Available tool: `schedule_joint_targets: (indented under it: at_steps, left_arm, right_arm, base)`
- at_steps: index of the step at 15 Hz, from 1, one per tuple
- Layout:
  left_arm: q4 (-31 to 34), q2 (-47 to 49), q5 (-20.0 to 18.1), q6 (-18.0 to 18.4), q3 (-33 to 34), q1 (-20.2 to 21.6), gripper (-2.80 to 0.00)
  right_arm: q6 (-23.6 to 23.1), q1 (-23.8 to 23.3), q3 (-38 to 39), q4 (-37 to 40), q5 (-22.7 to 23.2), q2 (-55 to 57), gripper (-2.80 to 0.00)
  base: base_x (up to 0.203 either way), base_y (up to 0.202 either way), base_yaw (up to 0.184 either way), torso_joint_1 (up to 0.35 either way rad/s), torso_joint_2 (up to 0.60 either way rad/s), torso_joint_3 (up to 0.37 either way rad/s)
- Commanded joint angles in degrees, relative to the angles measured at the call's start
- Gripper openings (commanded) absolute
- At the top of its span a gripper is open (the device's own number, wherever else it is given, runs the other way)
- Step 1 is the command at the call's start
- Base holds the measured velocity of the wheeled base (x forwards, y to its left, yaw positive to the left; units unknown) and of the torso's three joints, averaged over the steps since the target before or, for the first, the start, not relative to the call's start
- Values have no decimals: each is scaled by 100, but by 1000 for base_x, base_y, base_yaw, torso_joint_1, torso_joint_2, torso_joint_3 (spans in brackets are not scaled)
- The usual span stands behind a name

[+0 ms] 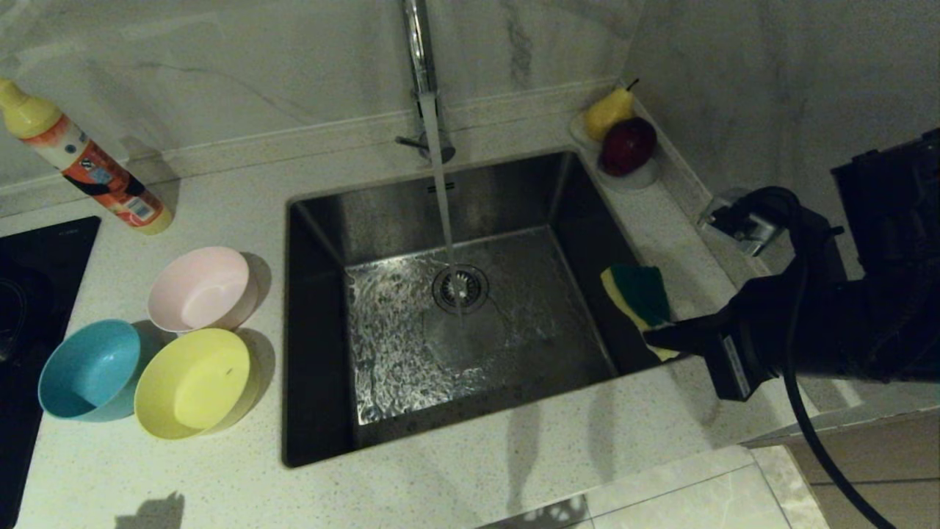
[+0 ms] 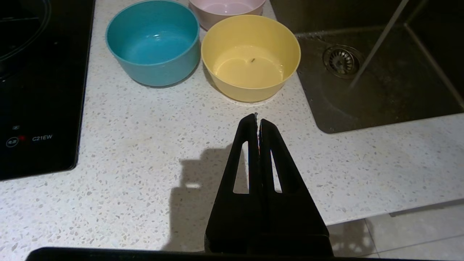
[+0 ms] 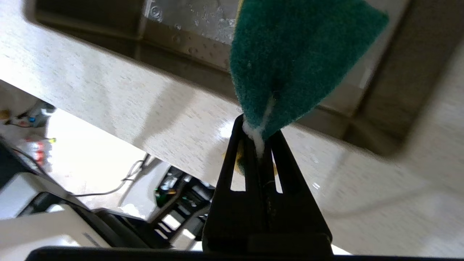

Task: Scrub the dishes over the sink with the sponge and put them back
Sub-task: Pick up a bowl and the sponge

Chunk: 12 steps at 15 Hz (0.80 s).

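Three dishes stand on the counter left of the sink (image 1: 323, 220): a pale pink bowl (image 1: 198, 289), a light blue bowl (image 1: 89, 369) and a yellow bowl (image 1: 194, 382). My right gripper (image 1: 656, 336) is shut on the sponge (image 1: 640, 296), holding it by one end above the sink's right rim, green side up. In the right wrist view the sponge (image 3: 293, 61) sticks out past the right gripper (image 3: 258, 125). My left gripper (image 2: 257, 117) is shut and empty, parked above the counter in front of the yellow bowl (image 2: 250, 58) and blue bowl (image 2: 154, 41).
Water runs from the chrome tap (image 1: 420, 51) onto the drain strainer (image 1: 460, 288). A soap bottle (image 1: 81, 158) stands at the back left. A white dish (image 1: 639, 178) with a pear and an apple sits at the back right. A black hob (image 1: 33, 308) borders the counter's left.
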Motion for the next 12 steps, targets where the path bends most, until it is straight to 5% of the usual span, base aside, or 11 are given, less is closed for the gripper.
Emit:
schedule_joint_targets:
  at_steps: [1, 12]
  left_arm:
    - [-8, 0, 5, -2, 229, 2, -280]
    - [45, 9, 13, 251, 229, 2, -280]
  right_arm:
    - [57, 115, -80, -1, 23, 237, -280]
    - [323, 337, -132, 228, 7, 444, -280]
  base:
    - [0, 0, 0, 0, 0, 0]
    - [0, 0, 0, 0, 0, 0]
